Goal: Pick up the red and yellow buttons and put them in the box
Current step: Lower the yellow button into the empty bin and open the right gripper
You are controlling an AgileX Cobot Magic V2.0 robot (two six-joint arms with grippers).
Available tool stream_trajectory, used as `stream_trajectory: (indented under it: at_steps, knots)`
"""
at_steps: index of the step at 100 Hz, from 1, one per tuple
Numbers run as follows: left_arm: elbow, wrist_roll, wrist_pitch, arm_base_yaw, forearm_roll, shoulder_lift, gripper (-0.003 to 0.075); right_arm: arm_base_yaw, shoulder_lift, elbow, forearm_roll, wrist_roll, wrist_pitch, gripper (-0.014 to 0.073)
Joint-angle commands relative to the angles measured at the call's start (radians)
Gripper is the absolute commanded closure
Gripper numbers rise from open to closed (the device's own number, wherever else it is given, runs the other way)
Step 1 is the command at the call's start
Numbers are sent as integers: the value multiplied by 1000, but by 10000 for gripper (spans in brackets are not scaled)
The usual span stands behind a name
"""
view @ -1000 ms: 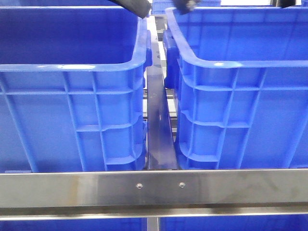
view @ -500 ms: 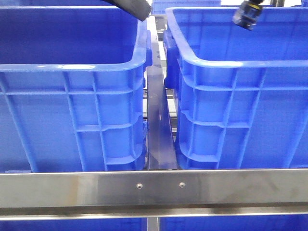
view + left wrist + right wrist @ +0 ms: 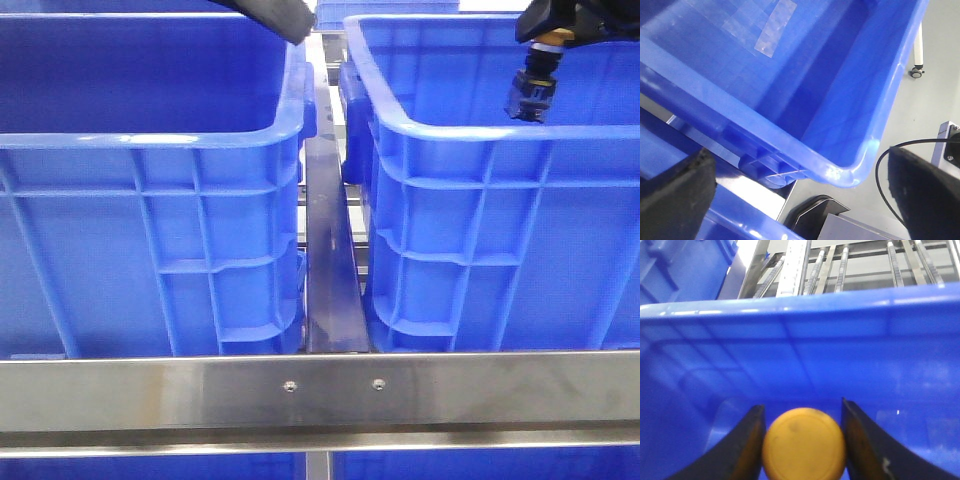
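Flanking yellow button [image 3: 804, 444]: right end effector fingers

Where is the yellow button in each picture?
Front view: not visible; only the right arm's cable end shows above the right blue crate.
Left wrist view: not in it; just a blue crate and the open left end effector.
Right wrist view: the yellow button sits low in the middle, between the right end effector fingers.
Shared landmark: the blue crate's thick rim.
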Motion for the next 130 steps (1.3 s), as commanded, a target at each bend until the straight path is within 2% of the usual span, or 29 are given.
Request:
stream_trajectory:
  at_steps: [1, 57, 106, 113, 130]
  knots:
    - [-30, -2, -17, -6, -52, -40, 69, -1, -14, -56, 17, -29, 10, 359]
    - [-30, -2, -17, -6, -52, -40, 69, -1, 171, -165, 17, -38, 3, 359]
    - [-30, -2, -17, -6, -52, -40, 69, -1, 223, -177, 17, -40, -16, 355]
    - [-30, -2, -17, -6, -52, -40, 69, -1, 223, -177, 17, -40, -13, 319]
    - [-30, -2, -17, -6, -52, -40, 69, -1, 223, -177, 17, -40, -12, 133]
